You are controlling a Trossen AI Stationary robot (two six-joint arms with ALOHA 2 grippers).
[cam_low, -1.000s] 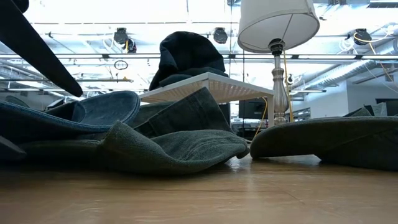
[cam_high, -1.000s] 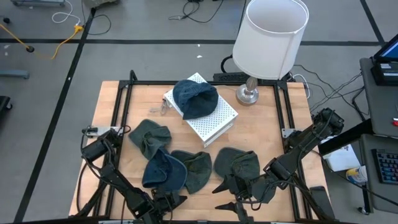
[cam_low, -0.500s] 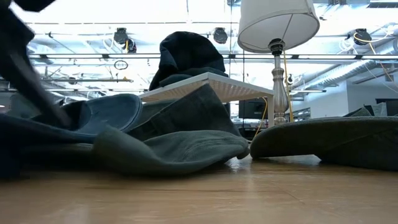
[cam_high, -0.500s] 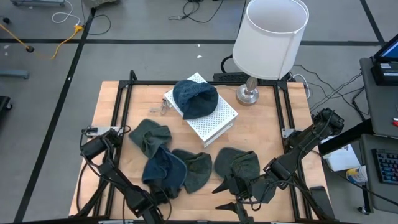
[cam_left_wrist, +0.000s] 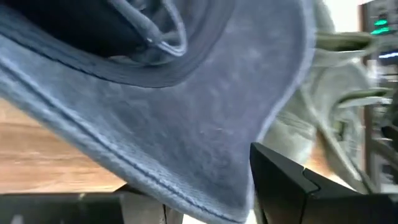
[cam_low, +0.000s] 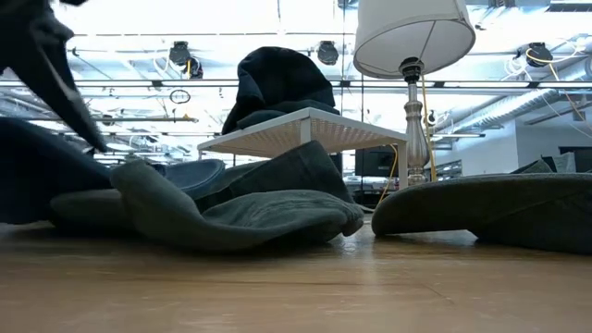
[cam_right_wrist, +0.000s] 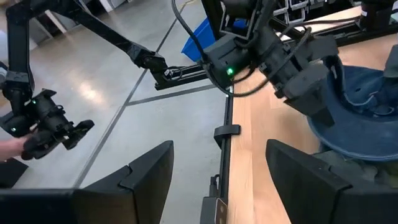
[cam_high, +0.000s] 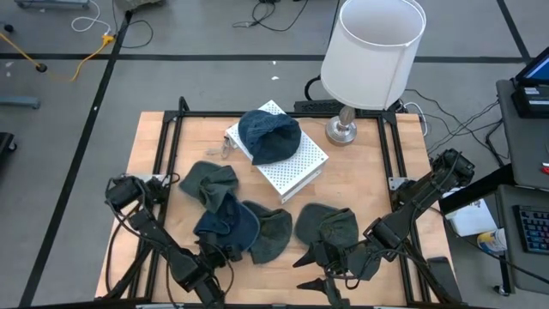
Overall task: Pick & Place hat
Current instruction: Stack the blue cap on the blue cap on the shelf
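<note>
several hats on the table – the live one is the blue denim hat [cam_high: 227, 227], sitting in the cluster at the near-left, overlapping a green hat [cam_high: 273, 233] beside it and another green hat [cam_high: 208, 183] behind it. left gripper [cam_high: 208, 260] is at its near edge; left wrist view shows the brim draped across one dark finger [cam_left_wrist: 292, 186], so i read it as open around the brim, fingers partway together but not yet closed on fabric. low view shows the hat still down on the left side.

handling, my read: light, soft, floppy – no stiffness in the crown, brim sags and folds. not fragile, not slippery, cloth should grip fine. risk is drag: it overlaps the neighbours and could pull them along. the brim edge is the right spot – thin enough to pinch.

right gripper [cam_high: 319, 268] is parked at the near edge by a third green hat [cam_high: 330, 227], fingers spread wide, holding nothing. one dark blue hat [cam_high: 269, 136] already sits on the white stand [cam_high: 296, 167] near the lamp [cam_high: 374, 53].
</note>
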